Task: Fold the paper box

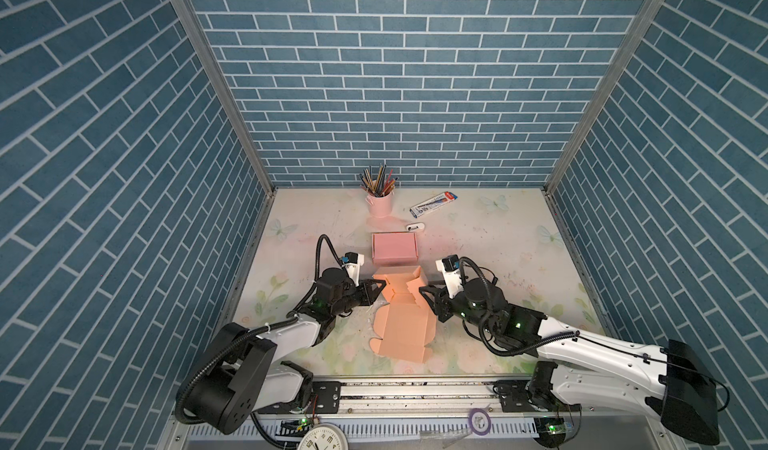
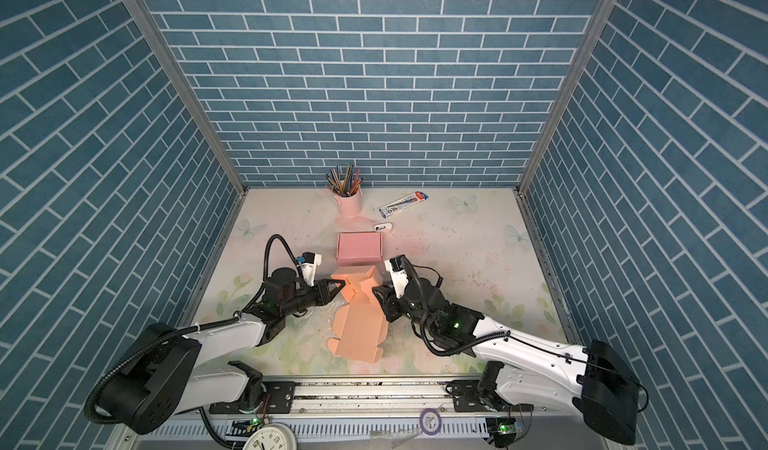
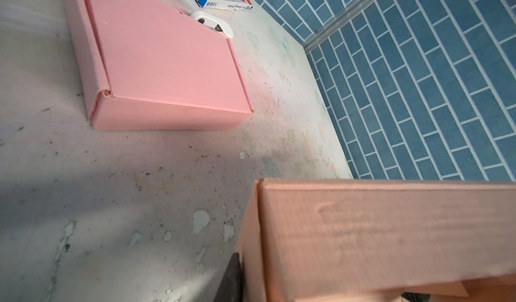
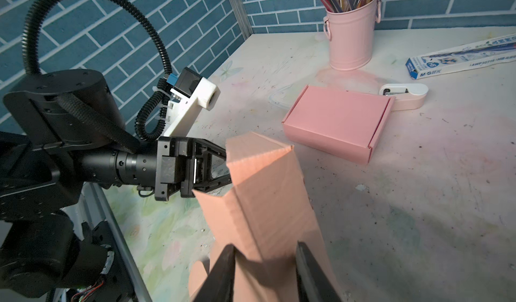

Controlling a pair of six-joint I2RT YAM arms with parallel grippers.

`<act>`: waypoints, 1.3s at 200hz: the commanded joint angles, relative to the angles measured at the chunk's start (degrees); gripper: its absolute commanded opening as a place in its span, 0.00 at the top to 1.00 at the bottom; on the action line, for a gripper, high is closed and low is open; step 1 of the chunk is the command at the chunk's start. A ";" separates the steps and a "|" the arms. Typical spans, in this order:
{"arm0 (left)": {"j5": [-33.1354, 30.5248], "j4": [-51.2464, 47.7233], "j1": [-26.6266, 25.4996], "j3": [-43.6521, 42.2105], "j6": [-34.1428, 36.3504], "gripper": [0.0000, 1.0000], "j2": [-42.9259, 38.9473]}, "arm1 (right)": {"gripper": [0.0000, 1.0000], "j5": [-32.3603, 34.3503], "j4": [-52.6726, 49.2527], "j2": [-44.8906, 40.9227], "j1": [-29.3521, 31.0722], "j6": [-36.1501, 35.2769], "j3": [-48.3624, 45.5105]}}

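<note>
The orange paper box (image 1: 401, 327) (image 2: 357, 331) lies half folded in the middle of the table. Its near panel is flat and its far walls stand up. My left gripper (image 1: 379, 287) (image 2: 341, 286) comes in from the left, shut on the upright left wall (image 3: 377, 236). One dark finger (image 3: 232, 278) presses that wall's outer face. My right gripper (image 1: 424, 296) (image 2: 379, 298) (image 4: 265, 246) is at the box's right side. Its jaws are apart and straddle the raised right wall (image 4: 268, 197). One finger (image 4: 223, 270) touches the cardboard.
A closed pink box (image 1: 394, 247) sits just behind the orange one. Further back stand a pink bucket of pencils (image 1: 380, 202), a blue-and-white pencil carton (image 1: 433, 203) and a small white gadget (image 1: 415, 227). Blue brick walls enclose three sides. A clock (image 1: 322, 437) lies below the front rail.
</note>
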 commanded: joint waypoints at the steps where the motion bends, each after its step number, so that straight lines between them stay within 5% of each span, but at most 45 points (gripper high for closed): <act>1: -1.84 3.57 -0.93 -0.20 -1.66 0.83 0.36 | 0.60 5.40 -2.79 2.93 1.53 0.71 3.34; 199: -10.86 1.98 -6.00 1.55 -5.59 0.84 0.18 | 0.67 38.12 -35.94 29.05 8.82 5.37 29.66; 260: -12.85 1.30 -8.10 3.05 -6.01 0.84 0.84 | 0.86 44.36 -45.99 36.47 8.93 10.16 36.75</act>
